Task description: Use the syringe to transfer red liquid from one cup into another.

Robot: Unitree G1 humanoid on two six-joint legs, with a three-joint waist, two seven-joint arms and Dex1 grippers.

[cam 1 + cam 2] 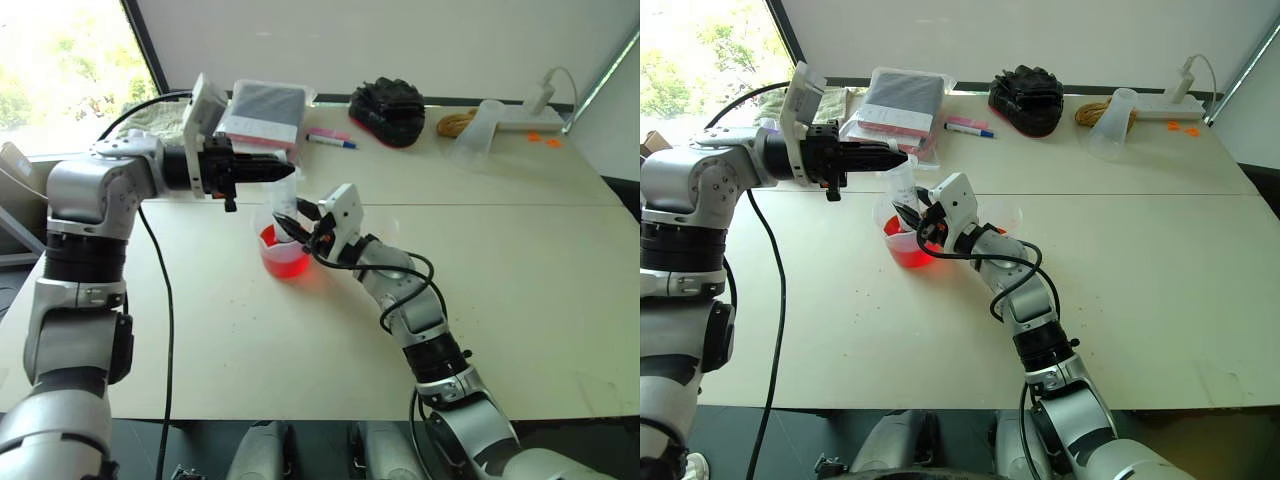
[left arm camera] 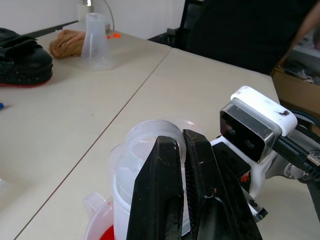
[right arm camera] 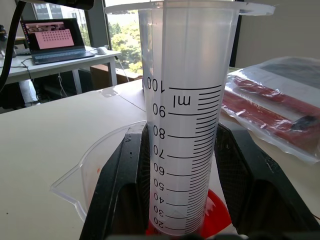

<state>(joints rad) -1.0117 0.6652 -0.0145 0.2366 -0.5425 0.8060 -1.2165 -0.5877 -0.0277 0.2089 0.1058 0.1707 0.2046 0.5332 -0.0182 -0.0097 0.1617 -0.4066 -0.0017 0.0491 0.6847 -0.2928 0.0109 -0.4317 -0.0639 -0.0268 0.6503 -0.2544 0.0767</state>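
Right pincer (image 1: 296, 222) grips the syringe (image 3: 185, 115) barrel; left pincer (image 1: 262, 166) clamps its plunger top.

Syringe (image 3: 182, 120) tip and lowest graduations are cut off by the bottom edge of the right wrist view, so whether the tip sits in the red liquid (image 1: 283, 262) can't be told. Plunger top is hidden behind the left tool (image 2: 185, 185) fingers. Larger cup (image 1: 270, 225) is half covered by the right tool (image 1: 288, 222). Smaller cup (image 2: 187, 123) is mostly masked, only a rim sliver visible. Person at the tabletop's far side is cut off by the left wrist view's top edge.
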